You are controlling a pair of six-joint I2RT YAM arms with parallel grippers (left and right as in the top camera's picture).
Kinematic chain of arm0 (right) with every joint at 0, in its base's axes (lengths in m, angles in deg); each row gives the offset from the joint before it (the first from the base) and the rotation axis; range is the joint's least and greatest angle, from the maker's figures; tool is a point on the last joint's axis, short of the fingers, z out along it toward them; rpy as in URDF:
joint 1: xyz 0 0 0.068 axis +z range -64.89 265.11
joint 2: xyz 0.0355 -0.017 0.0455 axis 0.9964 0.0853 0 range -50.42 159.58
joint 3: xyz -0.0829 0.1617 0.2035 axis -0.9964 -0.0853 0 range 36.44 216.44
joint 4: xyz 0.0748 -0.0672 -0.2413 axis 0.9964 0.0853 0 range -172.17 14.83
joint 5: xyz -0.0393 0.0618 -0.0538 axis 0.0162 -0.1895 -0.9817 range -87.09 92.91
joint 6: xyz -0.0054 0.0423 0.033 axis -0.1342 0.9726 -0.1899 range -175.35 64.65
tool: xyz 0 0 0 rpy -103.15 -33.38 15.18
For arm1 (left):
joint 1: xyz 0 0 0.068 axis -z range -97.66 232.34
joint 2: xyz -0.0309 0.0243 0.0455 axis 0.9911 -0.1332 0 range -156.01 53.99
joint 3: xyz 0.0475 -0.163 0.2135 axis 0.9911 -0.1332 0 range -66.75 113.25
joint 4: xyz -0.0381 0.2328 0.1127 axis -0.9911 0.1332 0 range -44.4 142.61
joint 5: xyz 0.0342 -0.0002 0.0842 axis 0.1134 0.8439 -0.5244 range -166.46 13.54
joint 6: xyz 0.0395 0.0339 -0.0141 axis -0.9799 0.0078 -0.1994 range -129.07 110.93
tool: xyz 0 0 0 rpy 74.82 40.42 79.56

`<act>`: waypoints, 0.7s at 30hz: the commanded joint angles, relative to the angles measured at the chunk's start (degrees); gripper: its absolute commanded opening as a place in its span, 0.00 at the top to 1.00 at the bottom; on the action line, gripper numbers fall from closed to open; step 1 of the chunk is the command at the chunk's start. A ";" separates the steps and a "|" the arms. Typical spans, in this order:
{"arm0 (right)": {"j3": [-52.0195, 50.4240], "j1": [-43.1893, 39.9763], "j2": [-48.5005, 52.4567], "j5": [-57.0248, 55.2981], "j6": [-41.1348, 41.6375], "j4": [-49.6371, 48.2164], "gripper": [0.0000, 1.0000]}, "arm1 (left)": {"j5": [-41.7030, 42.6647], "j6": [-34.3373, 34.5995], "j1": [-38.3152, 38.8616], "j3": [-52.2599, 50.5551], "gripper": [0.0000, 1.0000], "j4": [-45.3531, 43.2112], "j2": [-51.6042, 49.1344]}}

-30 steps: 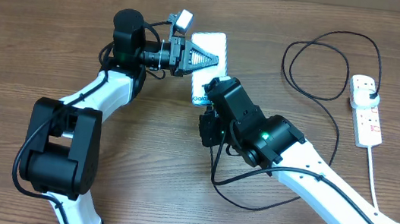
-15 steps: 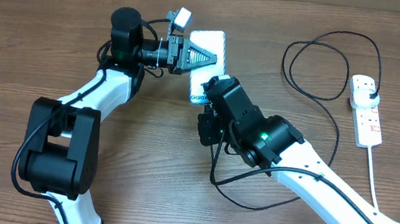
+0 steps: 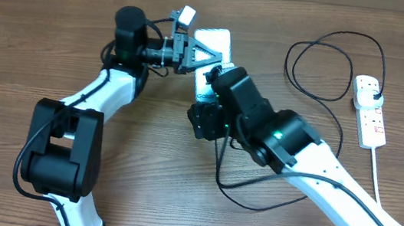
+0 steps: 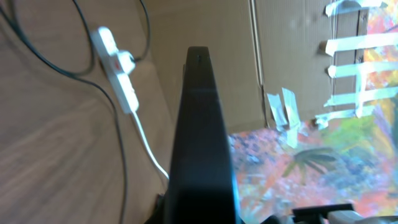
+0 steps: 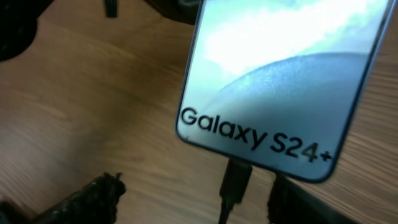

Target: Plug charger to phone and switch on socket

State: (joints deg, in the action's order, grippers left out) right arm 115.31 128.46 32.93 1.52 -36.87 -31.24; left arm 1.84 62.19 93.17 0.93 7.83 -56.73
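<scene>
The phone with its light blue screen is held off the table, and my left gripper is shut on its far end. In the left wrist view the phone shows edge-on as a dark slab. In the right wrist view the phone reads "Galaxy S24+", and the charger's connector sits in its bottom edge. My right gripper is open, its fingers standing apart from the connector. The charger cable loops to a white plug head in the white socket.
The socket's thick white cord runs toward the table's front right. Slack black cable lies under my right arm. In the left wrist view the socket lies far left, with a cardboard wall behind it.
My right gripper has opened and let go of the connector, which stays in the phone. The right wrist has shifted slightly up. The left arm holds still.
</scene>
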 commanded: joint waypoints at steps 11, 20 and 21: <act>12.24 -0.68 -29.03 -17.92 -0.24 18.62 0.00 | -16.15 -1.07 17.31 7.37 0.96 2.08 0.37; 11.93 -0.68 -36.94 -18.51 1.57 20.13 0.00 | -30.77 -40.41 15.54 17.49 0.96 56.24 0.35; 11.41 -0.68 -36.81 -18.51 1.75 20.00 0.00 | -31.08 -44.65 14.99 17.49 0.96 60.67 0.35</act>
State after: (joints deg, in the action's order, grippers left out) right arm 127.16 127.89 -4.88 -15.79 -36.44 -11.17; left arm -24.93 37.38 109.78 16.18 61.20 -56.77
